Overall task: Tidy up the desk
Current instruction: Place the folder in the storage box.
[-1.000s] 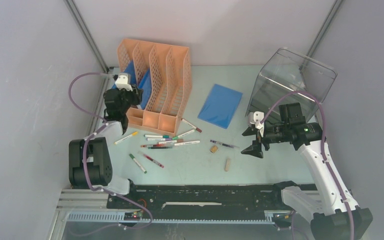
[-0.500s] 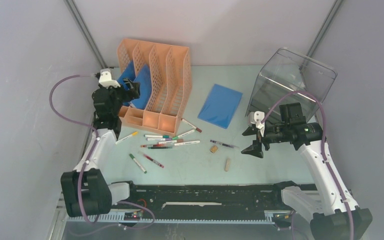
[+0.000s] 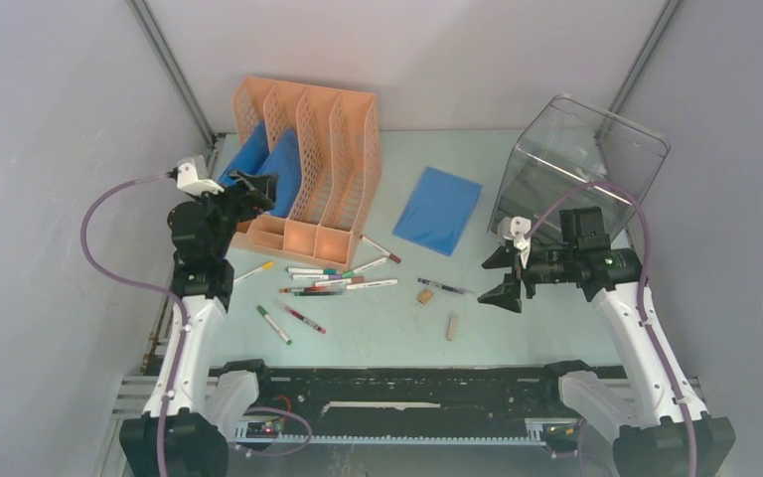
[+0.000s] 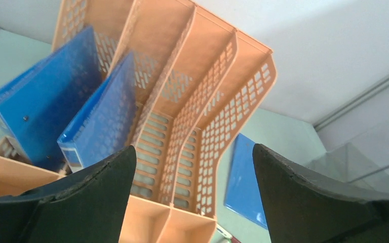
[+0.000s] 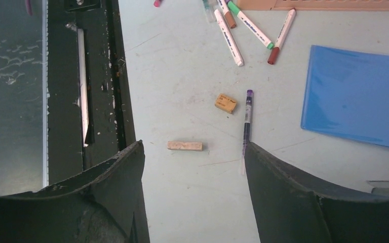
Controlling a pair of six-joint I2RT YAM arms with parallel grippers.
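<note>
The desk [image 3: 527,328] is a pale mint-green top. At its back left stands an orange file rack [image 3: 308,159] with two blue folders [image 3: 243,154] [image 3: 283,169] upright in its left slots. My left gripper [image 3: 258,186] hovers open just left of the rack's front, holding nothing. The left wrist view shows the rack [image 4: 207,101] and both folders [image 4: 45,101] [image 4: 104,116] beyond the gripper [image 4: 193,149]. A third blue folder [image 3: 438,209] lies flat mid-desk. My right gripper [image 3: 502,278] hangs open and empty above the desk, near a purple pen [image 5: 246,121] and two erasers [image 5: 185,146] [image 5: 226,103].
Several markers [image 3: 338,278] lie scattered in front of the rack, and two more [image 3: 288,320] sit nearer the front. A clear plastic box [image 3: 576,164] stands tilted at the back right, behind the right arm. A black rail [image 5: 96,76] runs along the near edge.
My left gripper has opened wide and risen from the rack, leaving the second blue folder standing in its slot. The right arm has not moved.
</note>
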